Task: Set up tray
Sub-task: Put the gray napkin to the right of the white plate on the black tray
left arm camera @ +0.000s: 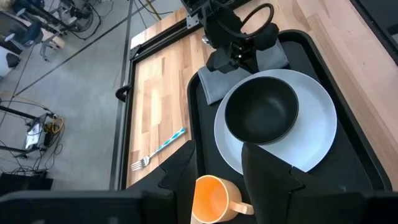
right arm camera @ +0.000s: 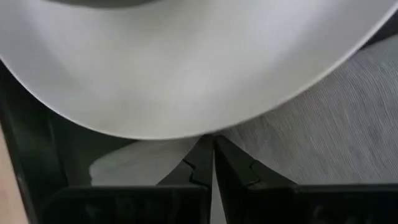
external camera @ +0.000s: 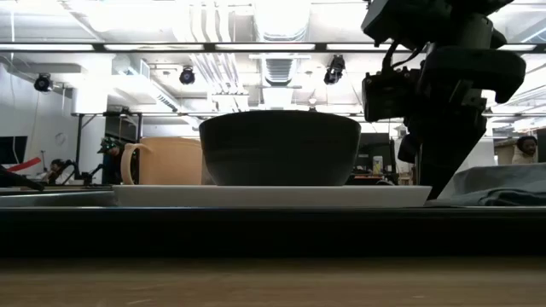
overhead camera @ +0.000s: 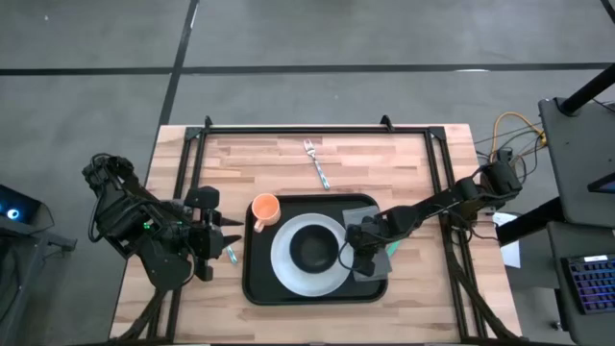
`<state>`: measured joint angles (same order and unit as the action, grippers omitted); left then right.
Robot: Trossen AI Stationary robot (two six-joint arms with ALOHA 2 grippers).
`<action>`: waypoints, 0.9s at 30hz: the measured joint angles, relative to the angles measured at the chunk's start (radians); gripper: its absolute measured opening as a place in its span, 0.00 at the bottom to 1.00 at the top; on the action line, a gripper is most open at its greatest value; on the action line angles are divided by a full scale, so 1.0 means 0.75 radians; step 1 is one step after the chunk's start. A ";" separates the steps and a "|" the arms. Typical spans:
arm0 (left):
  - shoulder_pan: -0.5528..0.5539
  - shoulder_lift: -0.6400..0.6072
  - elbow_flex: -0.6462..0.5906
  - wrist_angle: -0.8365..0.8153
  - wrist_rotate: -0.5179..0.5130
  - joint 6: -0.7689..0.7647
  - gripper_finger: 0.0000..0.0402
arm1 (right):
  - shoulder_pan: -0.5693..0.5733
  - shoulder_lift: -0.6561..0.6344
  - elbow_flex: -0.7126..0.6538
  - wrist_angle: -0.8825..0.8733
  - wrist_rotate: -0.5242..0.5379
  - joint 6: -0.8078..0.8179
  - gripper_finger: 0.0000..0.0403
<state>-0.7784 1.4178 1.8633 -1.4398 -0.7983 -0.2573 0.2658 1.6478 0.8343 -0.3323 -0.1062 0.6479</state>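
The large black tray [overhead camera: 255, 284] lies at the middle of the table. On it are a white plate [overhead camera: 288, 274] with a black bowl [overhead camera: 314, 248] in it, an orange mug [overhead camera: 264, 210] at its far left corner, and a grey folded napkin [overhead camera: 375, 226] at its right side. My right gripper [overhead camera: 349, 255] is shut, and its tips [right arm camera: 211, 152] stand at the plate's right rim [right arm camera: 205, 124], over the napkin [right arm camera: 323, 124]. My left gripper [overhead camera: 231, 234] is open at the tray's left edge, and the mug [left arm camera: 214, 198] stands just beyond its fingers. My right gripper's shut fingertips come slanting down from the table's right to where the plate's rim [right arm camera: 186, 134] overlaps the napkin's left edge [right arm camera: 267, 149]. I cannot tell whether they touch the plate or the napkin.
A fork with a teal handle [overhead camera: 316, 162] lies on the wood beyond the tray's far edge. A second teal-handled utensil [overhead camera: 231, 254] lies on the table beside my left gripper. A black frame rail [overhead camera: 317, 130] runs around the tabletop.
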 joint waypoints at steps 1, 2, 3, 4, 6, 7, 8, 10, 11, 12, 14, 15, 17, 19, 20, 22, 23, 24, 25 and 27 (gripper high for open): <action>0.000 0.000 0.000 0.001 0.000 0.000 0.27 | 0.000 0.016 0.009 -0.001 -0.001 -0.001 0.02; 0.000 0.000 0.000 0.000 0.000 0.000 0.27 | -0.001 0.028 0.019 0.007 -0.002 -0.004 0.02; 0.000 0.000 -0.001 0.000 0.000 0.000 0.27 | -0.002 0.037 0.021 0.011 -0.008 -0.013 0.02; 0.000 0.000 -0.001 0.000 0.000 0.000 0.27 | -0.003 0.047 0.028 -0.001 -0.012 -0.022 0.02; 0.000 0.000 -0.003 0.000 0.000 0.000 0.27 | -0.005 0.067 0.054 0.003 -0.016 -0.032 0.02; 0.000 0.001 -0.003 0.000 0.000 0.000 0.27 | -0.007 0.073 0.061 0.001 -0.024 -0.042 0.02; 0.000 0.001 -0.003 0.000 0.000 0.000 0.27 | -0.009 0.081 0.070 -0.014 -0.033 -0.056 0.02; 0.000 0.001 -0.003 0.000 0.000 0.000 0.27 | -0.015 0.091 0.093 -0.007 -0.040 -0.072 0.02; 0.000 0.001 -0.003 0.000 0.000 0.000 0.27 | -0.016 0.092 0.099 -0.007 -0.039 -0.079 0.02; 0.000 0.001 -0.004 0.000 0.000 0.000 0.27 | -0.020 0.091 0.104 -0.013 -0.039 -0.088 0.02; 0.000 0.001 -0.004 0.000 0.000 -0.001 0.27 | -0.026 0.090 0.116 -0.003 -0.036 -0.097 0.02; 0.000 0.001 -0.004 0.000 0.000 -0.008 0.27 | -0.030 0.089 0.116 -0.015 -0.035 -0.100 0.02; 0.000 0.001 -0.004 0.000 0.000 -0.018 0.27 | -0.034 0.086 0.120 -0.048 -0.035 -0.100 0.02; 0.000 0.001 -0.004 0.000 0.001 -0.020 0.27 | -0.034 0.082 0.122 -0.109 -0.035 -0.100 0.02; 0.000 0.001 -0.004 0.000 0.004 -0.020 0.27 | -0.033 0.078 0.121 -0.144 -0.035 -0.098 0.02; 0.000 0.001 -0.005 0.000 0.011 -0.020 0.27 | -0.032 0.068 0.121 -0.185 -0.035 -0.081 0.02; 0.000 0.001 -0.005 0.000 0.012 -0.020 0.27 | -0.032 0.058 0.121 -0.193 -0.036 -0.059 0.02; 0.000 0.001 -0.005 0.000 0.013 -0.020 0.27 | -0.028 0.048 0.121 -0.190 -0.039 -0.035 0.02; 0.000 0.001 -0.005 0.000 0.015 -0.020 0.27 | -0.020 0.038 0.122 -0.188 -0.043 -0.013 0.02; 0.000 0.001 -0.005 0.000 0.015 -0.020 0.27 | 0.008 0.029 0.131 -0.188 -0.063 0.024 0.02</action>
<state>-0.7784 1.4181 1.8599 -1.4395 -0.7868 -0.2724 0.2715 1.6696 0.9325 -0.4737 -0.1537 0.6662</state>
